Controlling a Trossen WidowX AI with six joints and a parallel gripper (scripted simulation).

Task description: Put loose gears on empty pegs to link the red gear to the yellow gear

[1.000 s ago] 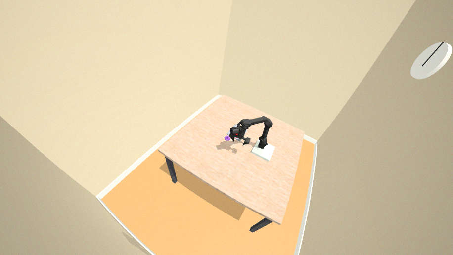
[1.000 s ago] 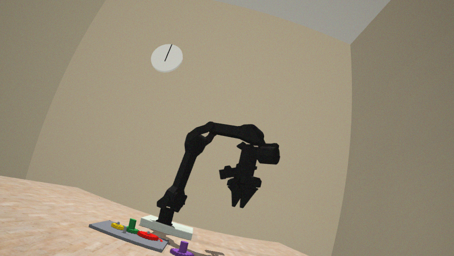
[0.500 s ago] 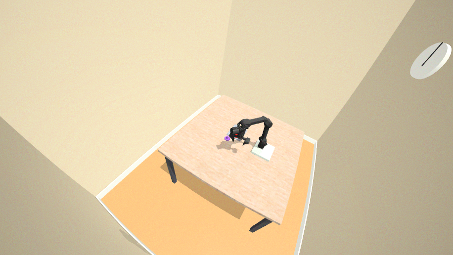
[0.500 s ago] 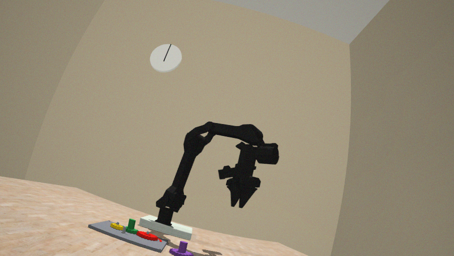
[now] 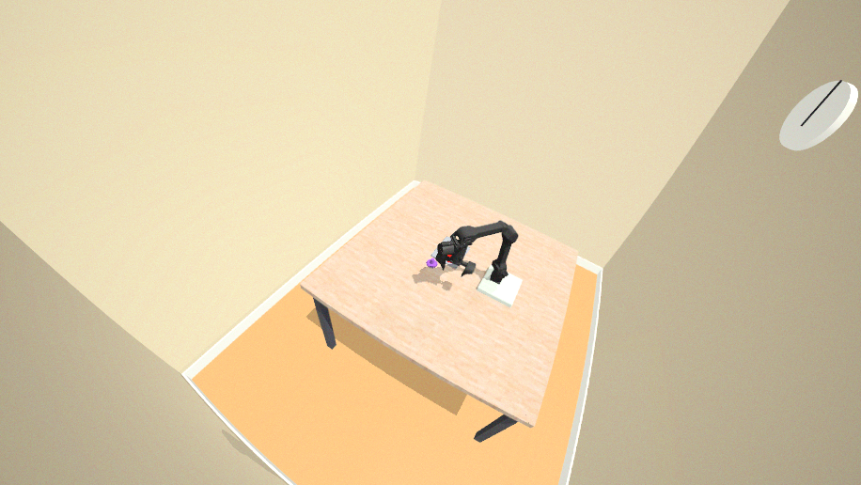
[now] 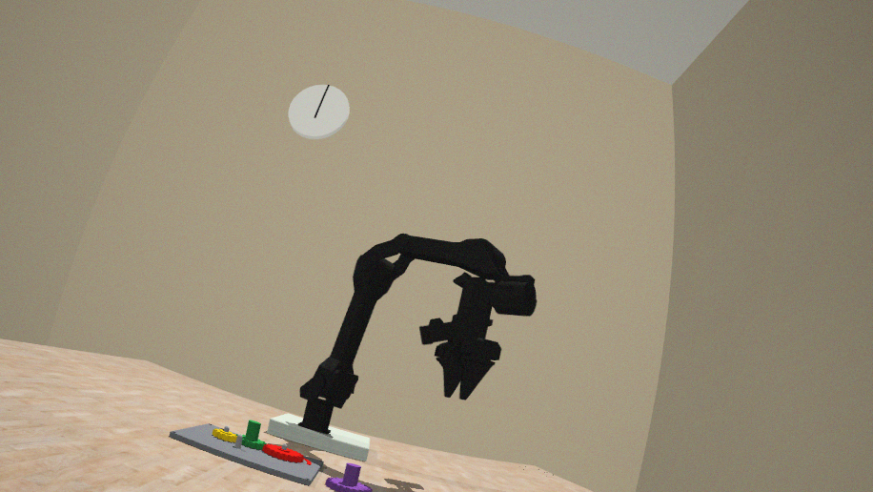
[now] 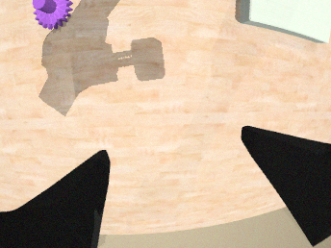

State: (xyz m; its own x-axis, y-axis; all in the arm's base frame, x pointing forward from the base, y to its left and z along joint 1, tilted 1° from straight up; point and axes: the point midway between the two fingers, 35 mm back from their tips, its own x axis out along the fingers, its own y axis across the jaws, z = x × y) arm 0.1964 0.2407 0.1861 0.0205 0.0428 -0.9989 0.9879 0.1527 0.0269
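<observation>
The grey board (image 6: 186,440) carries the red gear (image 6: 282,452) (image 5: 449,258), the yellow gear (image 6: 224,436) and a green gear (image 6: 253,430) with a tall handle between them. The green gear looks low and level; whether its teeth mesh with both neighbours cannot be told. A bare grey peg (image 6: 237,441) stands in front of it. A purple gear (image 5: 430,263) (image 6: 348,484) (image 7: 54,13) lies flat on the table beside the board's red-gear end. My gripper (image 5: 454,271) (image 6: 456,397) (image 7: 177,145) is open and empty, high above the table, away from the board. The arm partly hides the board in the top view.
The arm's pale base plate (image 5: 510,293) (image 6: 351,445) (image 7: 293,15) sits on the wooden table (image 5: 421,325), behind the board in the exterior view. The arm's shadow falls near the purple gear. Walls stand around the table.
</observation>
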